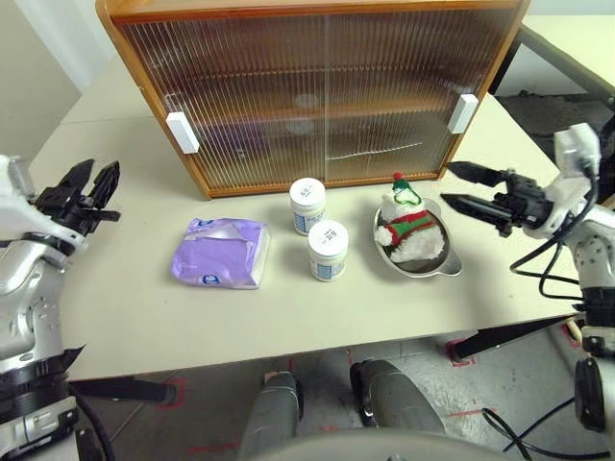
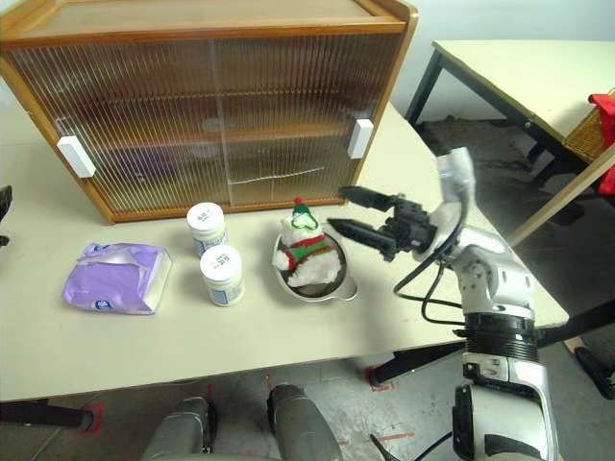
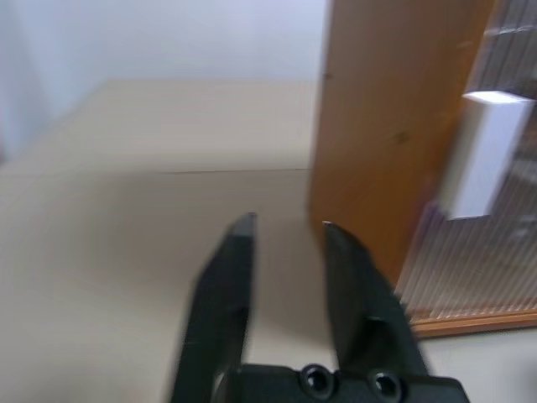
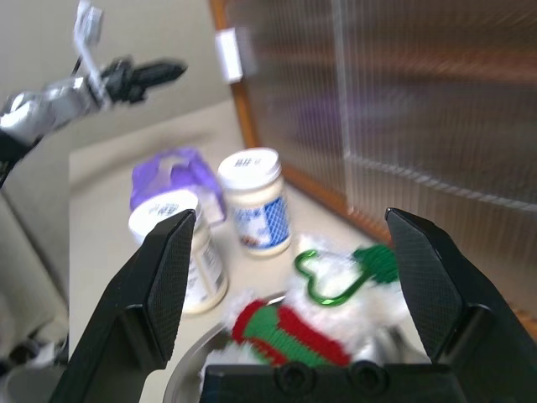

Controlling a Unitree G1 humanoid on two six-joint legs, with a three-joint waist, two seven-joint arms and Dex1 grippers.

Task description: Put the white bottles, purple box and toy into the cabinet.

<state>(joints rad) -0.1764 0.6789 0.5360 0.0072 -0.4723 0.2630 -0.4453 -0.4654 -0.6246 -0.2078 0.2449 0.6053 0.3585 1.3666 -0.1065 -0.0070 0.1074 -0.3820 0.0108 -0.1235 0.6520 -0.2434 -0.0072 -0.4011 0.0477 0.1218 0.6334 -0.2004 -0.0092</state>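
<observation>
The cabinet (image 1: 317, 86) is orange-brown wood with two ribbed sliding doors, both closed, each with a white block handle. In front of it two white jars (image 1: 307, 206) (image 1: 328, 250) with blue labels stand upright, close together, and the soft purple box (image 1: 220, 252) lies flat to their left. To their right the fluffy white toy (image 1: 408, 227), with red-and-green scarf and hat, sits in a metal bowl (image 1: 452, 264).

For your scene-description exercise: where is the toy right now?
The toy sits in a metal bowl on the table, right of the white bottles, before the cabinet.
</observation>
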